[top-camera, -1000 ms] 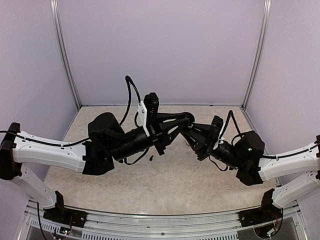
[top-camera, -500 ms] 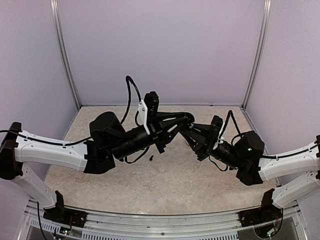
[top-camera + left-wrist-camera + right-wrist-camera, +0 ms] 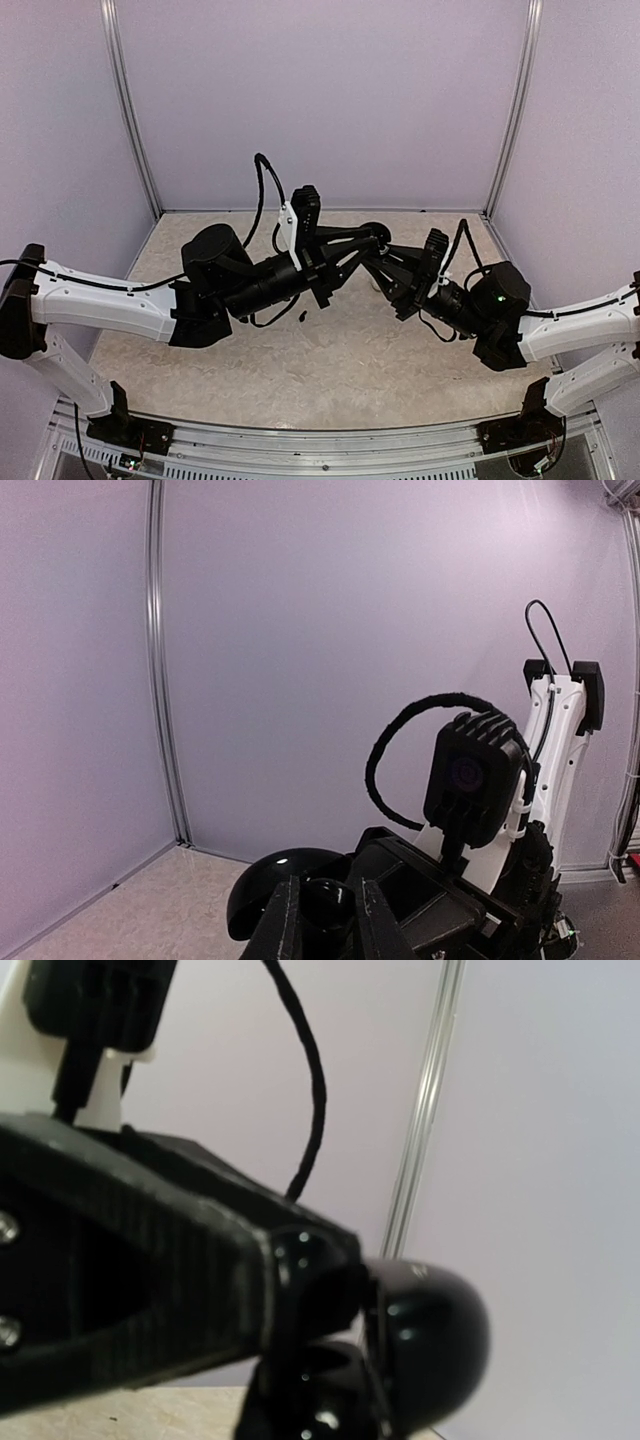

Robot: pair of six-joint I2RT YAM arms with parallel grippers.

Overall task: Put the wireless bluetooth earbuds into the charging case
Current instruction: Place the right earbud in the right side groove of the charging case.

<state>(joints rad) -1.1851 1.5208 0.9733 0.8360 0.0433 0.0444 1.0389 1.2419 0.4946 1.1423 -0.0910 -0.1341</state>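
Observation:
My right gripper is shut on a glossy black charging case (image 3: 325, 905) and holds it in the air above the table's middle. The case's lid (image 3: 270, 878) stands open. The case also shows in the right wrist view (image 3: 430, 1330), close and blurred. My left gripper meets the case from the left, with its tips against it. It is shut on a small thing, likely an earbud. A tiny black piece, perhaps an earbud (image 3: 302, 321), lies on the table below the left arm. No other earbuds show.
The beige speckled table (image 3: 330, 370) is walled by lilac panels at the back and sides. Both arms cross over its middle. A black cable (image 3: 262, 190) loops above the left wrist. A small pale thing (image 3: 377, 284) lies under the grippers.
The left arm has edged a little to the right at the case. The right gripper still holds the case.

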